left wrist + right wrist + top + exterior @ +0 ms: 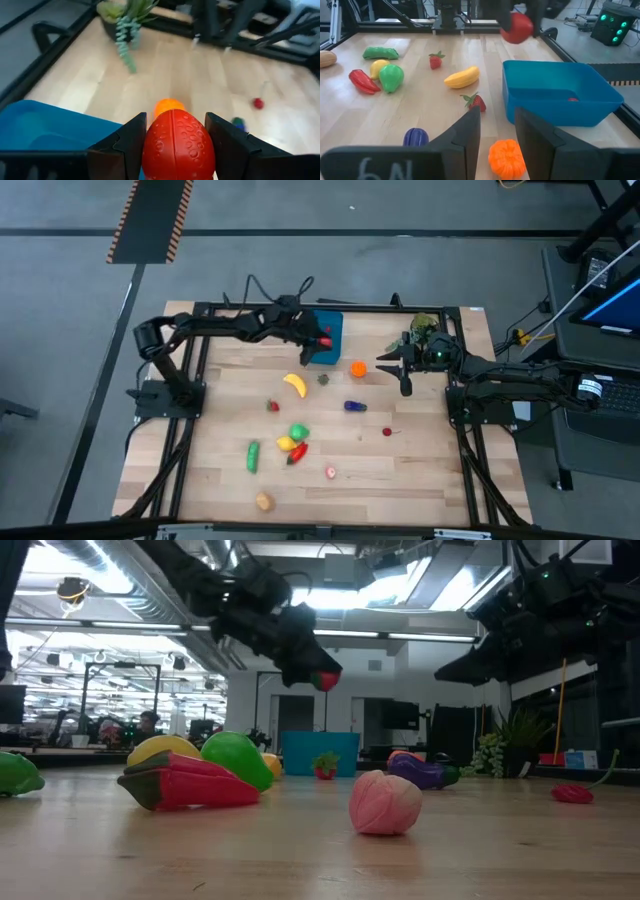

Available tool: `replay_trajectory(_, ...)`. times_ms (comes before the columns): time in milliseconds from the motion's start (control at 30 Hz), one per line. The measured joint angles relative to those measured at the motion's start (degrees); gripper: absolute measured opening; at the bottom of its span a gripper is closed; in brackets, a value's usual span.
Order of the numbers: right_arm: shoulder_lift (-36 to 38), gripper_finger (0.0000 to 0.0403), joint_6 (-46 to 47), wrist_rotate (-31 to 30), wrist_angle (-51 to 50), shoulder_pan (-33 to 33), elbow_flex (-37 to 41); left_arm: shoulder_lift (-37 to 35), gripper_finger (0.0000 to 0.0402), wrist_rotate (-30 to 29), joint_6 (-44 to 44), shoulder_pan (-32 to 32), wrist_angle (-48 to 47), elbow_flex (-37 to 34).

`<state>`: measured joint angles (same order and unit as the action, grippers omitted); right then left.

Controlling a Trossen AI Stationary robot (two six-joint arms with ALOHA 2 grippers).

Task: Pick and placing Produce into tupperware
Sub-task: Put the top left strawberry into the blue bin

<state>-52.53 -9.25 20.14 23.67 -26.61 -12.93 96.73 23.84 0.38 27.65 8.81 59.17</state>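
My left gripper (318,340) reaches in from the table's left and hangs above the teal tupperware (328,332) at the far middle, shut on a red dimpled strawberry (178,145). The strawberry also shows in the low view (323,680), high above the tub (320,752). More produce lies on the table: a banana (294,385), an orange (358,367), an eggplant (354,406), a cucumber (252,455) and a red pepper (297,453). My right gripper (397,372) waits right of the orange, open, nothing between its fingers (470,135). My left gripper pinches the strawberry's two opposite sides (150,142) between its two fingers. The fingers come from the table's left, slanting a little downward. The strawberry is lifted clear, over the tupperware, its rounded end sticking out past the fingertips.
A leafy plant sprig (425,328) stands at the far right corner. A small red piece (572,99) lies inside the tub. A pear (298,431), a lemon (285,443), strawberries (272,406) and a tan piece (263,501) are scattered toward the near edge.
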Motion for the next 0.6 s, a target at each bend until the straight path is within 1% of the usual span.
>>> replay_trajectory(200,0.0,0.0123,-0.1,0.0,-2.1,0.0,0.0,3.4,0.0176,-7.4,4.1,0.1,-10.2,7.5)
replay_trajectory(467,0.0,0.0123,-0.2,0.0,-2.2,0.0,0.0,7.4,0.0176,-12.9,5.4,2.0,-23.4,16.1)
replay_trajectory(600,0.0,0.0123,-0.2,0.0,-2.2,0.0,0.0,10.4,0.0176,-13.6,6.4,3.4,-29.1,21.1)
